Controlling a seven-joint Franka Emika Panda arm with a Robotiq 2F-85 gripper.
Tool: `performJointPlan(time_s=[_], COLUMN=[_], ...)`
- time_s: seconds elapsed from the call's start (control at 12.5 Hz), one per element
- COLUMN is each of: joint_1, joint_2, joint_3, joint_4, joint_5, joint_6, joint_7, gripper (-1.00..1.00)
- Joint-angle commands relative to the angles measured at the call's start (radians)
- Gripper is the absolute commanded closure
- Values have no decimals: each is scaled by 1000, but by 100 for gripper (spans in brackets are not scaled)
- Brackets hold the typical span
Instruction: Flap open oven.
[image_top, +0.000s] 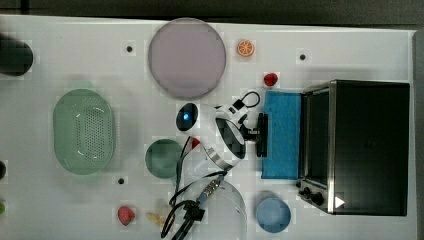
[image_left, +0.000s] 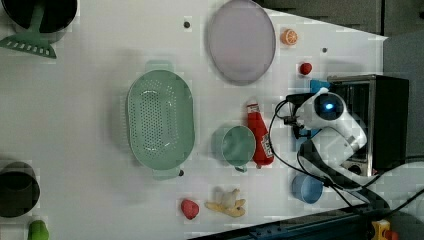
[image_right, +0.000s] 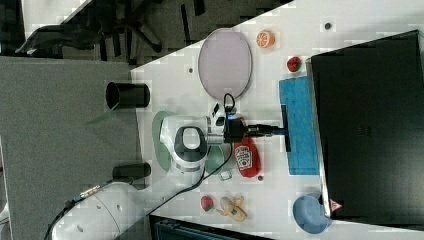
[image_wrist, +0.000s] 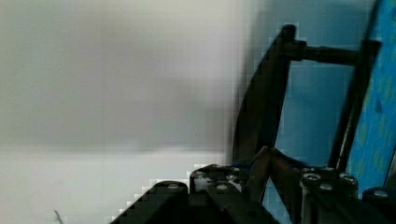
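- The oven (image_top: 370, 147) sits at the top view's right end of the white counter (image_top: 60, 200), its front facing the top view's left; the blue glass door (image_top: 282, 135) lies flapped down flat on the counter, and the body's long axis runs up and down the top view.
- The top view shows the two knobs (image_top: 311, 193) at the front's lower corner; the right view shows the black roof (image_right: 370, 130) instead.
- The hand (image_top: 259, 134) is clamped on the door's bar handle (image_right: 286, 128) (the wrist view shows the bar (image_wrist: 261, 107) between the fingers (image_wrist: 310, 182)).
- The left view shows a green colander (image_left: 160, 125) well apart from the oven.
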Motion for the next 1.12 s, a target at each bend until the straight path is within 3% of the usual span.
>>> performJointPlan(time_s=[0.08, 0.32, 0.56, 0.88, 1.12], joint_1=[-9, -17, -19, -18, -18], joint_2=[-157, -321, -473, -598, -626], joint_3=[6, -3, -21, -19, -20], joint_4=[32, 55, 131, 358, 464], joint_5=[172, 454, 701, 715, 722], joint_6=[20, -19, -259, -652, -905], joint_7=[49, 53, 85, 105, 112], gripper=[65, 65, 65, 65, 65])
